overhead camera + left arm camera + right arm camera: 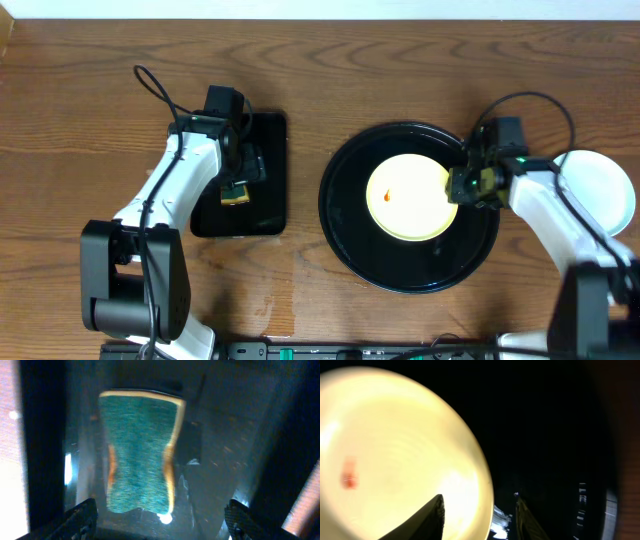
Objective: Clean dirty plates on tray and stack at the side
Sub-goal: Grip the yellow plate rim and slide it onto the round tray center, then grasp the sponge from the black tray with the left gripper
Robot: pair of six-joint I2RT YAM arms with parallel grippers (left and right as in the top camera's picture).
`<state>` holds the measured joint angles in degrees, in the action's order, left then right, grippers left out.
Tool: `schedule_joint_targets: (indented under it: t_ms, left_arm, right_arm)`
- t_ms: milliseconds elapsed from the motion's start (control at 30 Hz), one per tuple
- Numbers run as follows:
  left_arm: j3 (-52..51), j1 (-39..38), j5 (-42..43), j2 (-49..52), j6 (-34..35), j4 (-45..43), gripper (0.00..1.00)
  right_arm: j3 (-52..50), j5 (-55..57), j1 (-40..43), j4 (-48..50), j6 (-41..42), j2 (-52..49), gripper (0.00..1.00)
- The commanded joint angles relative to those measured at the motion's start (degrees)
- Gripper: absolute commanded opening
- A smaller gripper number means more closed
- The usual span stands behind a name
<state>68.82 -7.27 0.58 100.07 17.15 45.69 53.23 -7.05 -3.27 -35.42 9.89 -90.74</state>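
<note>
The yellow plate (405, 205) lies in the middle of the round black tray (350, 240) and carries an orange-red spot (387, 196). A pale plate (600, 175) rests on the bench (400, 60) at the right, partly under the right arm. The right tool (480, 515) is released, with one finger over the plate's right rim and the other over the tray. The left tool (160, 517) is also released. It hangs over the sponge (140, 455), which lies flat on the small rectangular tray (265, 135), and its fingers are spread wider than the sponge. Hazards: the glossy tray probably gives little friction, so a closing right tool may push the plate sideways instead of gripping the rim. A shallow bite on the thin rim may let the plate tilt and drop on lifting. A left tool closing too high may pinch only the sponge's top and lose it during wiping.
</note>
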Motion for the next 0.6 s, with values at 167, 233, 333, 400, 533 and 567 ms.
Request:
schedule_joint_targets:
  t_ms: [167,233,333,400,533,567]
  left_arm:
    - [-1.4,0.1,-8.7,3.4,4.4,-4.7,0.23]
    - [-1.8,0.1,-8.7,5.7,4.4,-5.8,0.23]
    - [-1.9,0.1,-8.7,9.7,4.3,-6.4,0.23]
    - [-1.9,0.1,-8.6,12.2,4.1,-6.7,0.2]
    - [-1.9,0.1,-8.5,15.7,4.1,-7.0,0.08]
    - [-1.9,0.1,-8.0,15.9,3.5,-6.7,0.08]
  right_arm:
    - [0.4,-0.5,-0.3,-1.5,-0.5,11.8,0.48]
    - [0.4,-0.5,-0.3,-2.2,-0.5,12.5,0.48]
    - [0.4,-0.5,-0.3,-3.3,-0.5,12.5,0.48]
    - [0.4,-0.5,-0.3,-3.9,-0.5,12.5,0.47]
    - [0.4,-0.5,-0.3,-4.2,-0.5,12.5,0.47]
    - [0.4,-0.5,-0.3,-4.2,-0.5,12.5,0.47]
